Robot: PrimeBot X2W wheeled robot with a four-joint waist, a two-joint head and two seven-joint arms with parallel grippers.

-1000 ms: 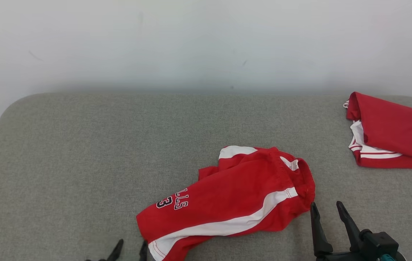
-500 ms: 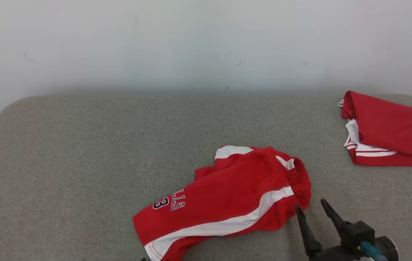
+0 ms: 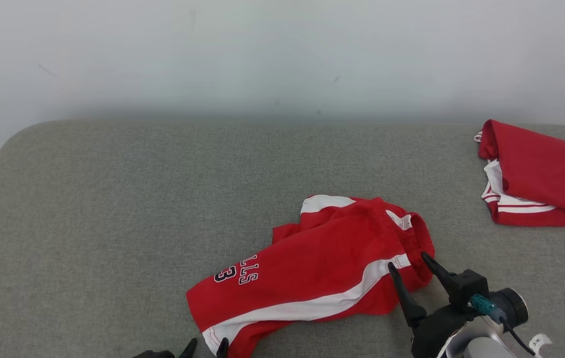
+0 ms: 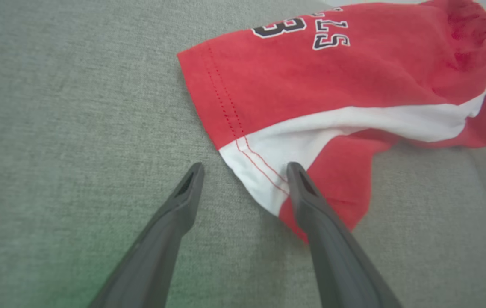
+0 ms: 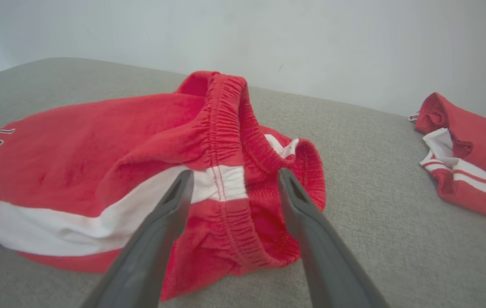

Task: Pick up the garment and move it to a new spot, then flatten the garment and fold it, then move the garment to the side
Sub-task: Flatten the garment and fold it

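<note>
Logged a counter (image 3: 113,199) covered in grey woven cloth, rounded at both far corners and set against a plain pale wall (image 3: 282,59) marked with a few faint scuffs. Found the garment (image 3: 312,268), red shorts with a white side stripe (image 3: 312,311) and dark lettering (image 3: 242,273), lying crumpled right of the middle and towards the near edge. Noted its elastic waistband (image 5: 225,111) bunched at the right end, leg hem at the near left. Noted also a second red-and-white piece (image 3: 540,174), folded, at the far right edge of the counter, well apart from the shorts. Right tool (image 3: 407,260): fingers spread wide, gripping nothing, poised either side of the waistband end at the stripe; contact with the cloth not clear. Left tool (image 4: 245,167): likewise spread and empty, one finger over the white hem corner, the other over bare grey cloth just beside it. Weave of the counter cloth seen fine and even, flat around the shorts.
</note>
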